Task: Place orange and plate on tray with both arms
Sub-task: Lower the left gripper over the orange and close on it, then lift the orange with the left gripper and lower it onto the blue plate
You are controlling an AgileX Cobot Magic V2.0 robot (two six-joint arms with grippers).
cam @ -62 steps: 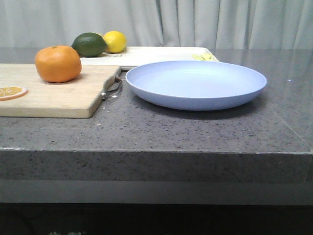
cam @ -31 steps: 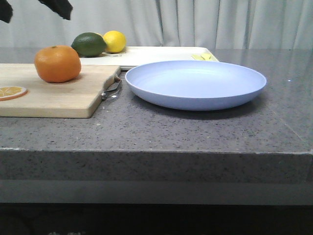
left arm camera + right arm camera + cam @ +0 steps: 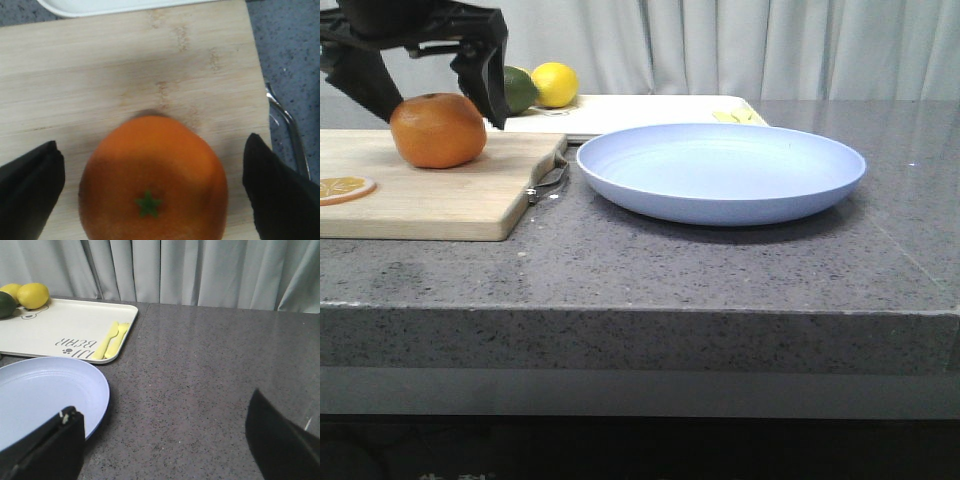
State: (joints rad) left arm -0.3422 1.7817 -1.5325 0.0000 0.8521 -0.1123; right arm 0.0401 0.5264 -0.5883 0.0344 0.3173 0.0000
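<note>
The orange (image 3: 438,130) sits on the wooden cutting board (image 3: 430,195) at the left; it also shows in the left wrist view (image 3: 152,182). My left gripper (image 3: 425,85) is open, its fingers on either side of the orange and not touching it (image 3: 152,190). The lavender-blue plate (image 3: 720,172) lies on the counter in the middle; its edge shows in the right wrist view (image 3: 45,397). The cream tray (image 3: 640,112) lies behind the plate, also seen in the right wrist view (image 3: 65,330). My right gripper (image 3: 165,440) is open over bare counter beside the plate; the front view does not show it.
A dark green fruit (image 3: 515,88) and a yellow lemon (image 3: 554,84) sit at the tray's far left. Yellow cutlery (image 3: 112,340) lies on the tray. A dried orange slice (image 3: 344,187) lies on the board. The board's metal handle (image 3: 552,180) points at the plate. Curtains hang behind.
My left gripper has come down from the top left of the front view and now straddles the orange. The orange, plate and tray have not moved.
</note>
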